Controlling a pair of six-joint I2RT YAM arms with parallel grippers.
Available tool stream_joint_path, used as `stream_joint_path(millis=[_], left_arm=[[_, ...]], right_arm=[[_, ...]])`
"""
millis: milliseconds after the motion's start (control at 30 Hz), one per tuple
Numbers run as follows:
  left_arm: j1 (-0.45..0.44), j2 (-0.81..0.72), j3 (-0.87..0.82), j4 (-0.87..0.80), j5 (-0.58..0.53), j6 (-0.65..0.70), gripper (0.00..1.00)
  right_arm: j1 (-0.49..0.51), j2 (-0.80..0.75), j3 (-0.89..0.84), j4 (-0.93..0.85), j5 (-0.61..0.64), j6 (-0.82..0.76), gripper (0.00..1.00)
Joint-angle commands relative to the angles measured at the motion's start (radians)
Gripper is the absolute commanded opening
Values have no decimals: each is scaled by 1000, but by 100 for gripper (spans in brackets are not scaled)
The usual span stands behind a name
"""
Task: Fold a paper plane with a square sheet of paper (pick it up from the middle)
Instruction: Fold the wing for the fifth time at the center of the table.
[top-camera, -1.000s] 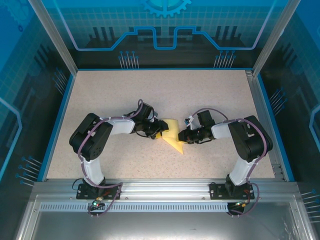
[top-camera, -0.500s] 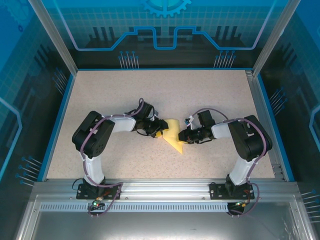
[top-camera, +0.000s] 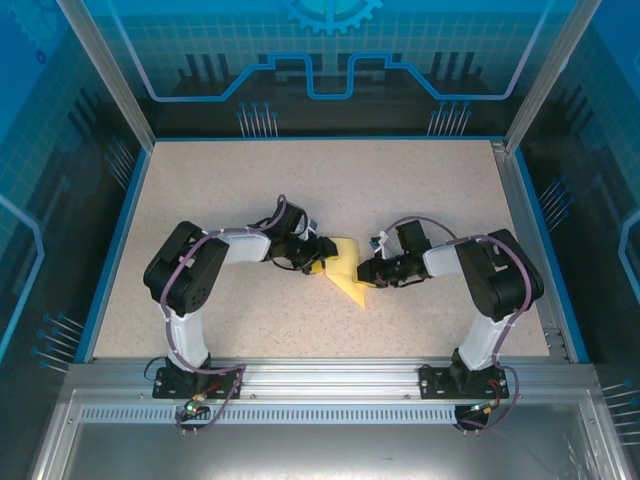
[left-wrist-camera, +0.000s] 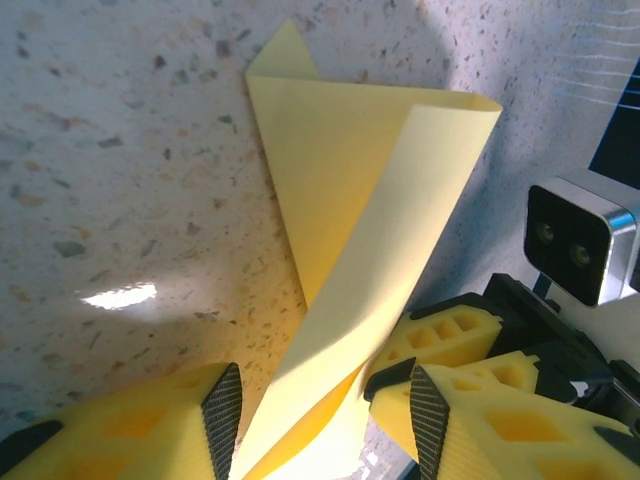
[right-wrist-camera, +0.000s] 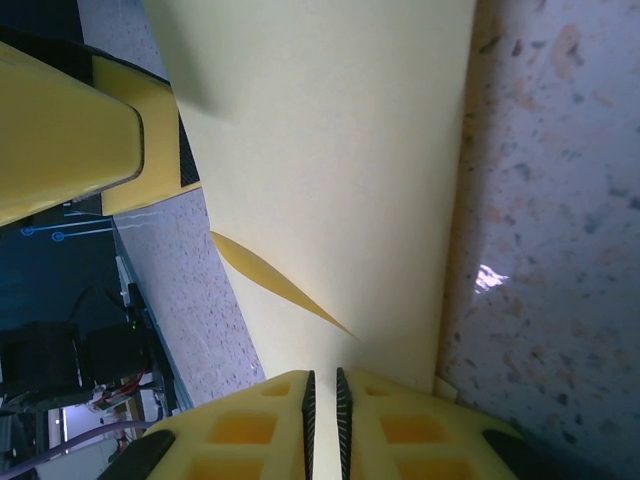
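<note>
Top external: arms bent inward, right pincer (top-camera: 362, 271) clamping yellow paper (top-camera: 348, 285), left pincer (top-camera: 321, 262) open around it.

The sheet of paper (left-wrist-camera: 340, 180) is seen to be thin, matt and smooth, with a soft, rounded fold ahead of the left pincer (left-wrist-camera: 318, 412). That pincer's fingers (left-wrist-camera: 480, 430) are moulded in yellow plastic with open cells and are faced with black ribbed pads (left-wrist-camera: 222, 415). Beneath the pincer, the speckled, stone-like surface (left-wrist-camera: 120, 200) is given a faint sheen.
</note>
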Motion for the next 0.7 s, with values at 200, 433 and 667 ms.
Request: stream_joint_path(millis=[200, 433, 667], left_arm=[[8, 26, 31, -3, 65, 58, 41], [9, 10, 31, -4, 59, 54, 31], [7, -12, 29, 0, 35, 37, 14]], right_arm=[[6, 100, -10, -25, 145, -53, 18], [5, 66, -4, -63, 161, -63, 19], [5, 7, 28, -156, 181, -94, 24]])
